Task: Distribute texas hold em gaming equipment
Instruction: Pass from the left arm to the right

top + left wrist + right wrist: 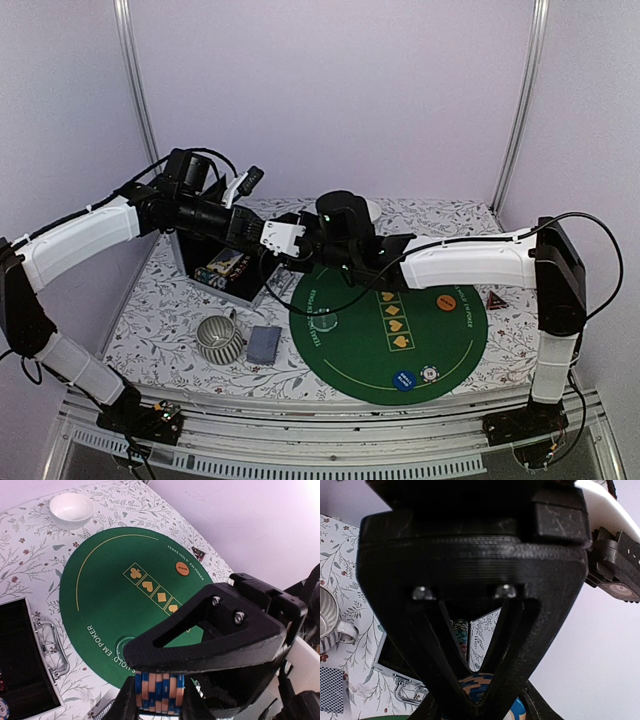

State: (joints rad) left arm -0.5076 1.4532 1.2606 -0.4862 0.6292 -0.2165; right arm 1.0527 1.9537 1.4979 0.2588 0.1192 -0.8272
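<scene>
Walls (330,100) pale, tabletop (160,320) floral beneath green mat (360,350); left tool (159,705) pinches chip stack (159,690), right tool (480,677) cannot be judged.

Matt green felt mat (100,585), glossy white bowl (71,507), shiny metal-trimmed case (20,650), smooth plastic chips (159,692)

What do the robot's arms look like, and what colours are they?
Both the left arm and the right arm have long smooth white shells joined by chunky black joints. Thin black cables loop along them. A tiny green light glows on one black joint. The left tool and the right tool are black plastic with fine ridges, shaped like triangle frames with two shiny screws.
</scene>
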